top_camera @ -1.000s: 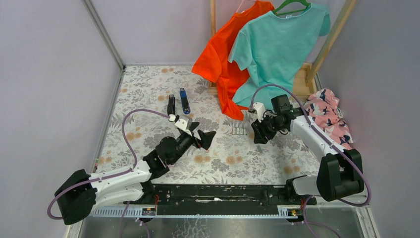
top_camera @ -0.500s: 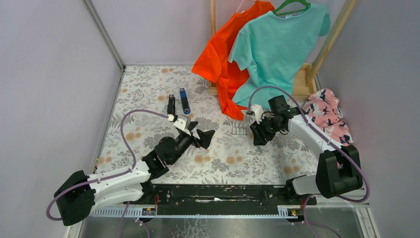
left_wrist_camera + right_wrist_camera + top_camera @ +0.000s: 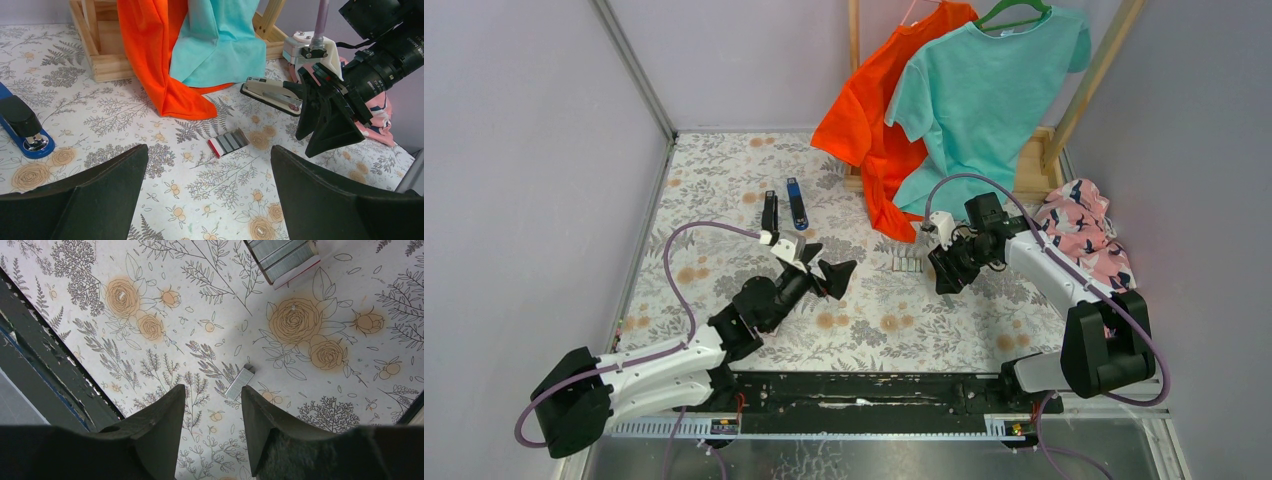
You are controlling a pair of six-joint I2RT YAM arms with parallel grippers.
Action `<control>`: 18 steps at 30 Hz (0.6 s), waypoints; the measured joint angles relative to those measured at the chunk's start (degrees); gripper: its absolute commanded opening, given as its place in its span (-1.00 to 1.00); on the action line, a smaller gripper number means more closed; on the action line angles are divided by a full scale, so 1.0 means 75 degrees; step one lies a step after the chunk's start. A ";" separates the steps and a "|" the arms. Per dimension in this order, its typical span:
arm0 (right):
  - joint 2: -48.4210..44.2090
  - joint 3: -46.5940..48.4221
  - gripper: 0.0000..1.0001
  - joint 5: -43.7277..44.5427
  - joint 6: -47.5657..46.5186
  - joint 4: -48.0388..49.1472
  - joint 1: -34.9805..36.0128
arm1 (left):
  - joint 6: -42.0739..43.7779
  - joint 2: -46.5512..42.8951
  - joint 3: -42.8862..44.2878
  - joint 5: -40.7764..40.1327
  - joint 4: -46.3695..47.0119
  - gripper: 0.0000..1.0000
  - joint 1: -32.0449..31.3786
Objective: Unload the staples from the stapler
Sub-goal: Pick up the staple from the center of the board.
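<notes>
Right hand (image 3: 212, 392) half-spread, empty, poised over a loose strip of staples (image 3: 239, 384) mid-counter, likely to pinch it clear; stapler (image 3: 272, 95) lies well away from it, left hand (image 3: 207, 152) spread wide, idle.

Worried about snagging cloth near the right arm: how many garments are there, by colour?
orange shirt: 1
teal shirt: 1
pink patterned garment: 1
Total: 3
</notes>
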 measured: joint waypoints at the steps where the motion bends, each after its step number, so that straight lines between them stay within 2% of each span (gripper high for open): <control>1: 0.0000 0.0000 0.05 0.0003 0.0012 0.0000 0.0000 | 0.0000 -0.0009 0.0000 -0.0006 -0.0006 1.00 0.0000; 18: 0.0000 -0.0061 0.05 0.0137 0.0201 0.0079 0.0070 | -0.0006 -0.0009 0.0000 -0.0079 -0.0012 1.00 0.0000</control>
